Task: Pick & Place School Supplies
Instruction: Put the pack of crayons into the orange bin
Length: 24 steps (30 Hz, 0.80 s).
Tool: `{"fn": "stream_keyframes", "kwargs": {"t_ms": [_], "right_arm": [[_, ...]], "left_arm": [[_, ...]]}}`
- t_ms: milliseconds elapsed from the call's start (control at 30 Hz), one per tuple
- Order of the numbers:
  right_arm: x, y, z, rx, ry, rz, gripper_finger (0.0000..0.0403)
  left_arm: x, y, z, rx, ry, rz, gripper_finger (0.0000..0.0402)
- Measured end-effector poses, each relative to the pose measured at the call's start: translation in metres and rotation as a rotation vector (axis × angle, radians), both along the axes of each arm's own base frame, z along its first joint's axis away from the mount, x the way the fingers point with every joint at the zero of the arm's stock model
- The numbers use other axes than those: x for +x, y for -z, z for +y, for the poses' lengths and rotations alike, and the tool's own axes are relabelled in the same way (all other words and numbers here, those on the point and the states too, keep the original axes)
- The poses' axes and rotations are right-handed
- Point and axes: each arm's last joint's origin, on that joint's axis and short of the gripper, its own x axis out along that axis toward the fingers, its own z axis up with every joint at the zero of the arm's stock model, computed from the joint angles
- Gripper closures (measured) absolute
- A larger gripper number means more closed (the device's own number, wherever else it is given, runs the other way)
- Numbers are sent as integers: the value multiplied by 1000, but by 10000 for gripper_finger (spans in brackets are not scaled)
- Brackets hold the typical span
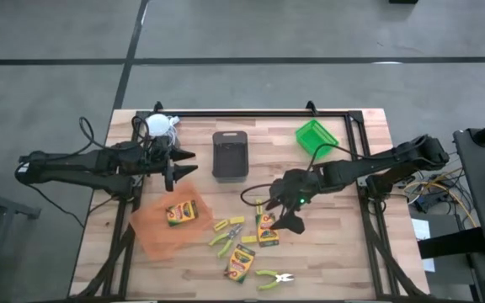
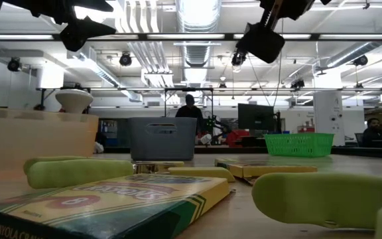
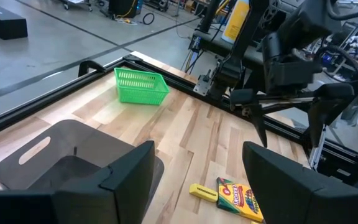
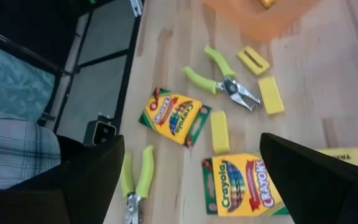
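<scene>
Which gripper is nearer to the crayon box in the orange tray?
Left. The left gripper hangs just beyond the crayon box in the orange tray; the right gripper is farther, across the table.

1. A wooden table (image 1: 343,261) with a black frame along its edges.
2. A dark grey bin (image 1: 230,154) stands at the far middle.
3. A green basket (image 1: 316,137) sits far right, tilted.
4. An orange tray (image 1: 157,231) lies near left.
5. A white-topped object (image 1: 157,124) is at the far left corner.
6. A person (image 2: 190,110) stands in the room beyond.
</scene>
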Motion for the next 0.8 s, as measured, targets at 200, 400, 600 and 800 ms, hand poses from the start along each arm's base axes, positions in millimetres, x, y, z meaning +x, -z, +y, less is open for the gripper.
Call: {"fn": "stream_keyframes", "kwargs": {"t_ms": [200,400,600,800], "right_arm": [[1,4,0,-91,-52,-49,32],[10,27,1,-112,-64,26,32],[23,64,3,-153,-96,135,35],[27,84,-1,-129,-46,236,55]], "left_arm": [[0,0,0,0,0,0,151],[0,0,0,0,0,0,151],[0,0,0,0,0,0,151],[0,0,0,0,0,0,151]]}}
